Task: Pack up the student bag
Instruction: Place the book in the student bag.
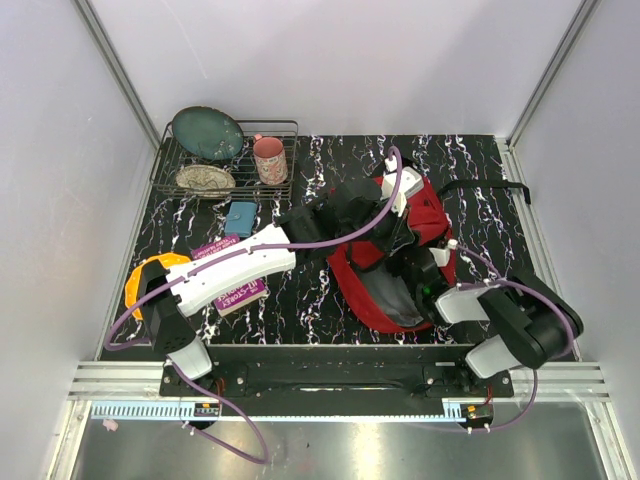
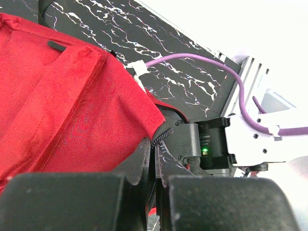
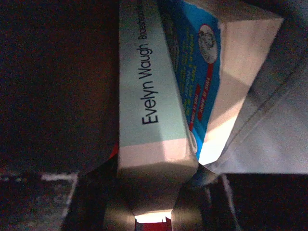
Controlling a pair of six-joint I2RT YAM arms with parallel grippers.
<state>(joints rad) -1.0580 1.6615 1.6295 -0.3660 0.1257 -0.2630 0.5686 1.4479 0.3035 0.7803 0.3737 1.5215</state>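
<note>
Red student bag [image 1: 437, 218], lying open on the marbled table [image 1: 300, 300], right of centre; left gripper [image 2: 153, 159] narrowed, fingers pinching the bag's zippered rim; right gripper [image 3: 151, 211] inside the bag, clasping a pale-spined book [image 3: 149, 96] beside the grey lining [image 3: 269, 120].

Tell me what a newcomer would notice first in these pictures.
The large red fabric backpack lies open right of centre on the black marbled table, with both arms reaching to it. The right tool holds a pale green paperback book with Evelyn Waugh on its spine against the grey lining. The left tool pinches the bag's zippered edge.
</note>
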